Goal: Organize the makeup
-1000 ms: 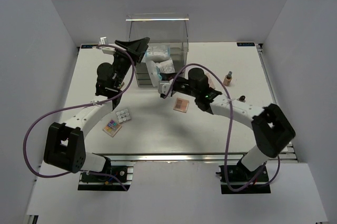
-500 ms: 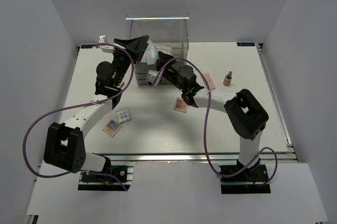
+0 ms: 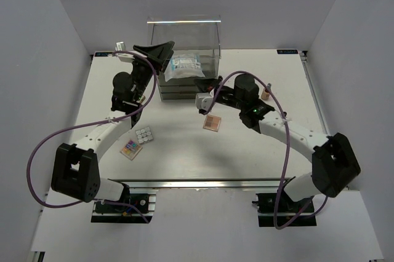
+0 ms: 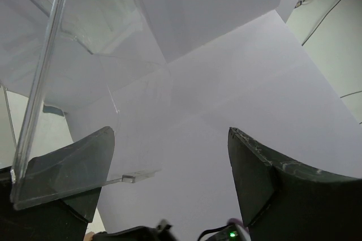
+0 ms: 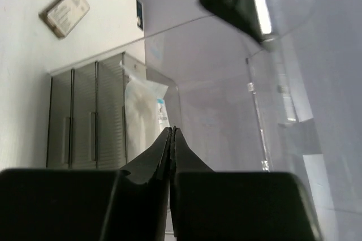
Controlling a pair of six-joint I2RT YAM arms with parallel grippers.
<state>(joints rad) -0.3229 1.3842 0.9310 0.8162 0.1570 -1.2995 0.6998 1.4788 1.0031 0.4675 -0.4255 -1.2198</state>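
The white-blue packet (image 3: 184, 65) lies in the open top of the clear acrylic drawer box (image 3: 209, 34); it also shows in the right wrist view (image 5: 144, 116). My left gripper (image 3: 155, 50) is open at the box's back left corner, with the raised clear lid (image 4: 48, 65) resting against one finger (image 4: 68, 167). My right gripper (image 3: 201, 101) is shut and empty, just in front of the drawers (image 5: 85, 116). On the table lie a peach palette (image 3: 212, 122), a white palette of round pans (image 3: 143, 135) and a multicoloured palette (image 3: 130, 148). A tan dark-capped bottle (image 3: 266, 93) stands at the right.
A small white item (image 3: 120, 47) lies just left of the drawers, also in the right wrist view (image 5: 65, 12). White walls close in on three sides. My right arm (image 3: 277, 123) stretches across the right half of the table.
My right gripper has drawn back out of the box top toward the right front, leaving the packet lying inside. The left gripper has stayed at the lid.
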